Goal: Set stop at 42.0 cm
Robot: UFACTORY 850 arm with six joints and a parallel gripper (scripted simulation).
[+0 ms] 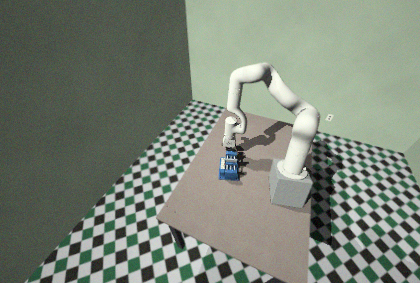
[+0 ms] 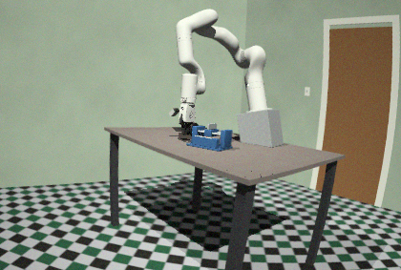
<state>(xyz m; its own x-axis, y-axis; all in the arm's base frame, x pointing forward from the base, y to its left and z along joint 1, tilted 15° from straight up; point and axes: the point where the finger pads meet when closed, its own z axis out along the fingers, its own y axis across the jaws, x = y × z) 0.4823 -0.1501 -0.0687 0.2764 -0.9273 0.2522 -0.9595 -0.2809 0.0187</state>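
Green walls surround a brown table (image 2: 267,161) where a small dark handwheel (image 2: 185,132) beside the blue stop fixture (image 2: 210,140) is pinched by the gripper (image 2: 186,127).

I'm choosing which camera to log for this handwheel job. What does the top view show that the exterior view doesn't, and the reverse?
Only the top view shows the dark wall on the left. Only the exterior view shows the brown door, all the table legs and the pincer shut low at the blue fixture's far end, presumably on the handwheel. Both show the arm, its grey pedestal and the checkered floor.
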